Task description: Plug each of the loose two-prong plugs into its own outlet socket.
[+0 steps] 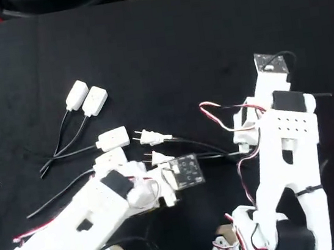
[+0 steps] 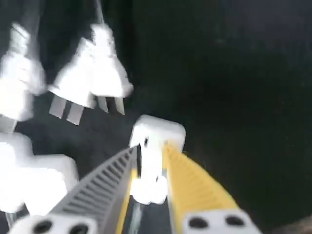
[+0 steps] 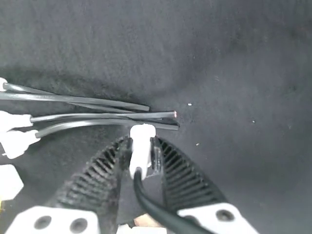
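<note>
Plugs: at least three lie loose near the middle of the table [image 1: 163,45]. The far plug [image 1: 151,137] is just at 12 o'clock of the next plug [image 1: 159,158]. Their prongs point to 9 o'clock.
Cords [image 1: 200,145]: black. They run from the plugs toward 3 o'clock and go under the right arm [image 1: 286,140].
Socket pair [image 1: 95,101]: two white ones side by side, at 10 o'clock from the table's middle, well apart from the plugs.
Third socket [image 1: 113,138]: at 9 o'clock of the far plug, facing its prongs, with a small gap between them.
Fourth socket [image 1: 110,160]: at 6 o'clock of the third socket, right by the front of the left arm [image 1: 86,216].
Left gripper [image 2: 151,146]: it squeezes a white block [image 2: 158,129] between one grey finger and one yellow finger. The block looks like a socket. The loose plugs are just past it, not touching it.
Right gripper [image 3: 141,142]: it pinches a small white piece [image 3: 141,156] that has a black cord. I cannot tell if it is a plug or a socket. It sits just beside the cut ends of the cords.
</note>
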### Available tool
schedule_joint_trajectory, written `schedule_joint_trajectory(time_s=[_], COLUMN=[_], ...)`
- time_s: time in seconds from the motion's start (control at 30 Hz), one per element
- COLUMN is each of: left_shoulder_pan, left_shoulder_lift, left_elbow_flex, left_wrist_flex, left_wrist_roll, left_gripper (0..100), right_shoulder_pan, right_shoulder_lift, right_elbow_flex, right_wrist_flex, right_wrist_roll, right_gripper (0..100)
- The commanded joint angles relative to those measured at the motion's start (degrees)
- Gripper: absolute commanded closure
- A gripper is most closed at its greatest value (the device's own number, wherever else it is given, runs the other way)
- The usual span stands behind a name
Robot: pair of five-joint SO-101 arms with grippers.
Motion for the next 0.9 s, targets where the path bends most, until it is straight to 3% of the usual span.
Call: schedule_joint_trajectory(time_s=[0.0,0.13,0.37,0.47,0.7,0.87], left_shoulder_pan=[0.3,-1.4,-4.2,-5.2,-7.7,-6.4], left_shoulder_lift=[0.1,0.1,0.0,0.0,0.7,0.2], left_elbow_flex=[-2.6,-2.7,-11.7,-15.5,-4.4,1.1], left_wrist_flex=[0.1,0.5,14.0,17.5,4.6,2.8], left_wrist_roll=[2.9,2.3,-8.4,-13.4,-27.3,-27.8], left_gripper=[92,91,66,63,63,63], right_shoulder_pan=[-0.6,-0.3,2.9,8.0,16.4,20.0], right_shoulder_lift=[0.0,0.0,0.0,0.0,0.0,0.0], right_elbow_flex=[-3.0,-2.7,-2.6,-2.9,-0.8,4.2], right_wrist_flex=[-1.1,-1.5,-1.5,-1.6,-2.1,-7.9], right_wrist_roll=[-0.8,-0.5,4.2,7.9,14.5,14.9], right_gripper=[98.6,98.6,98.6,98.6,98.6,98.6])
